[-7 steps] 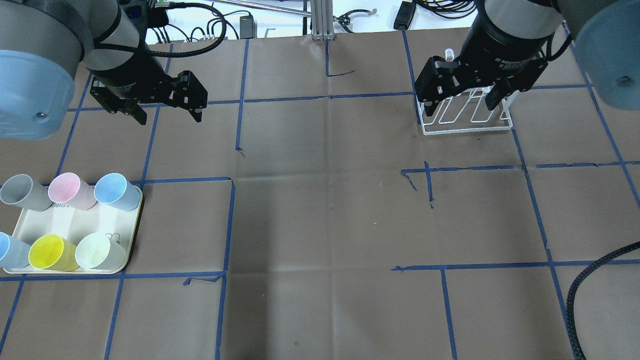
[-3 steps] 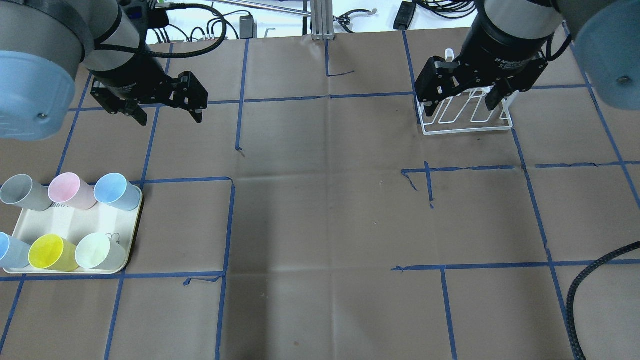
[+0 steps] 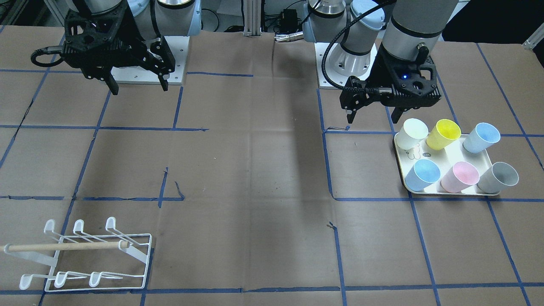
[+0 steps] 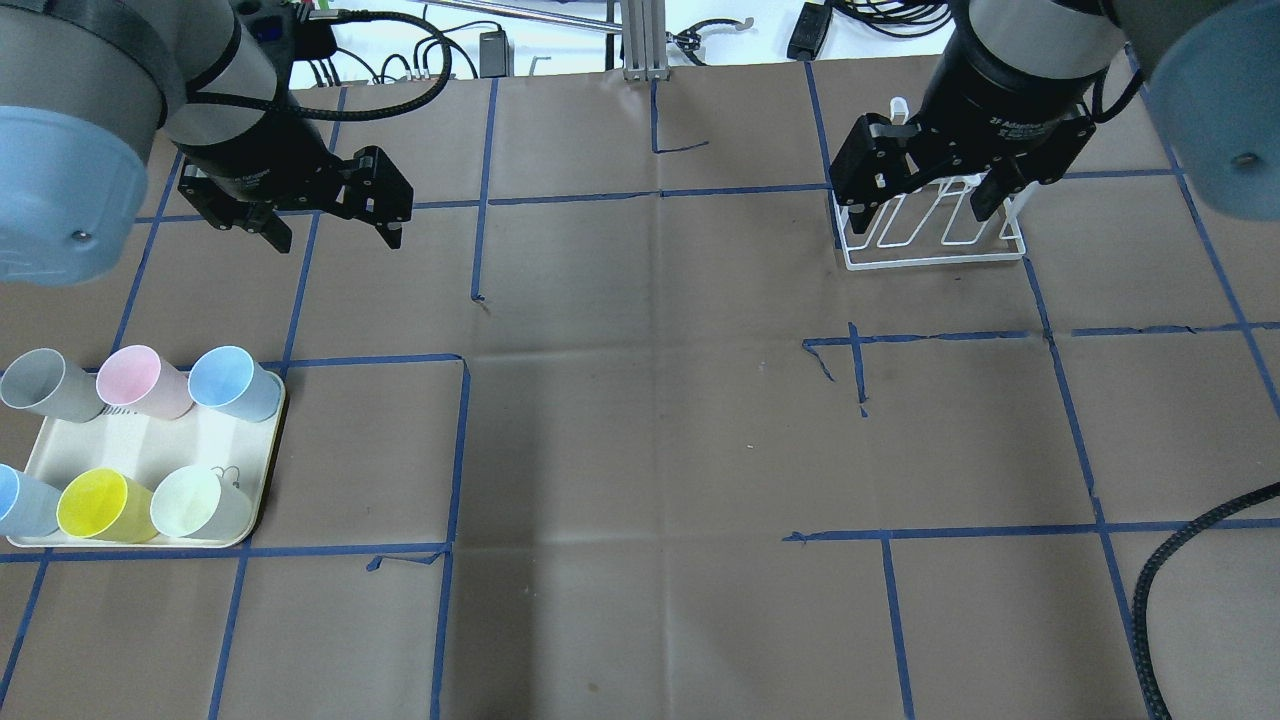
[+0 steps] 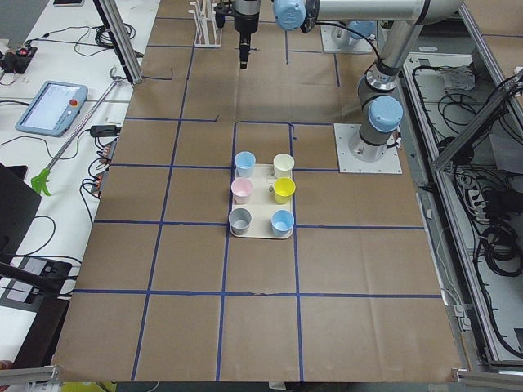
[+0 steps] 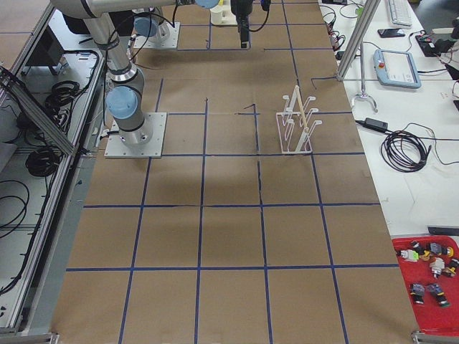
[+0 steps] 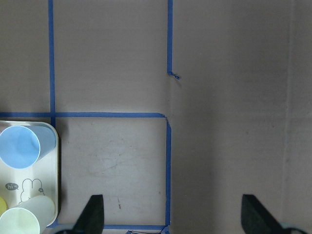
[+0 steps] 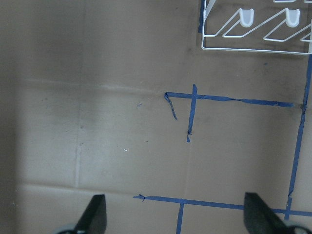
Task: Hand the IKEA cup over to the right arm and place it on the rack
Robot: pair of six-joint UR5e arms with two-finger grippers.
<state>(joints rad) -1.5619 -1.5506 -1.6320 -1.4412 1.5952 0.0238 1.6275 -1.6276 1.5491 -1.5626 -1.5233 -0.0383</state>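
Observation:
Six IKEA cups stand on a cream tray (image 4: 150, 440) at the table's left: grey (image 4: 40, 385), pink (image 4: 140, 380), blue (image 4: 232, 383), a second blue (image 4: 18, 500), yellow (image 4: 100, 505) and pale green (image 4: 195, 503). My left gripper (image 4: 337, 235) is open and empty, hovering to the right of the tray; its wrist view shows the blue cup (image 7: 19, 146) and the pale green cup (image 7: 24, 222) at lower left. The white wire rack (image 3: 85, 255) with a wooden dowel stands at the far right. My right gripper (image 4: 920, 220) is open and empty above bare table on the near side of the rack (image 4: 935, 260).
Blue tape lines grid the brown table cover. A thick ribbed black hose (image 4: 1180, 560) loops in at the near right. Cables and a metal post (image 4: 640, 40) lie along the far edge. A red parts bin (image 6: 430, 287) sits off the table.
My left gripper has barely moved. The right arm, the cups and the rack have not moved.

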